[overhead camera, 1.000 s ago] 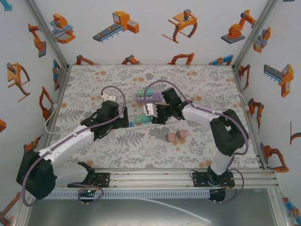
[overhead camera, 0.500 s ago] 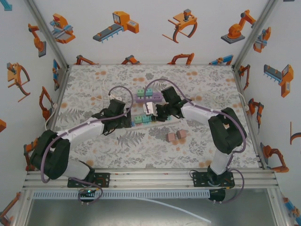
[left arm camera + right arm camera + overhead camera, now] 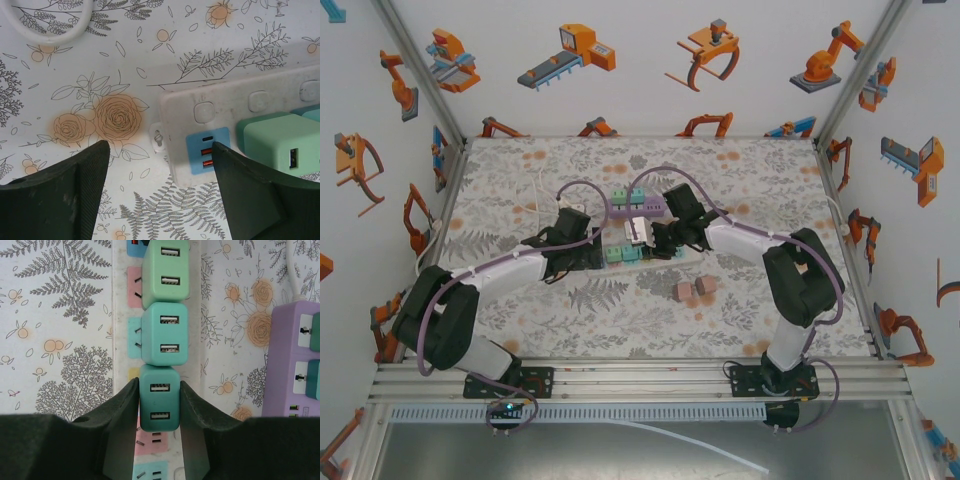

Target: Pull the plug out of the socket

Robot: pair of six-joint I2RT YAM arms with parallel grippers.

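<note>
Movement shows from above: the left gripper point(image 3: 583, 250) has come in to the left end of the white socket strip point(image 3: 616, 255), and the right gripper point(image 3: 642, 240) has closed at its right part.

Left wrist: the claw point(image 3: 159, 152) stands wide and empty, astride the strip's end point(image 3: 225, 107).

Right wrist: the fingers point(image 3: 122, 410) now clamp the rightmost green plug point(image 3: 159, 407), which is still seated in the strip. I judge the pull can begin.

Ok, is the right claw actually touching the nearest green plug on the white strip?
Touching. The right wrist view shows the right claw's two fingers pressed against both sides of the green plug, no gap visible.
</note>
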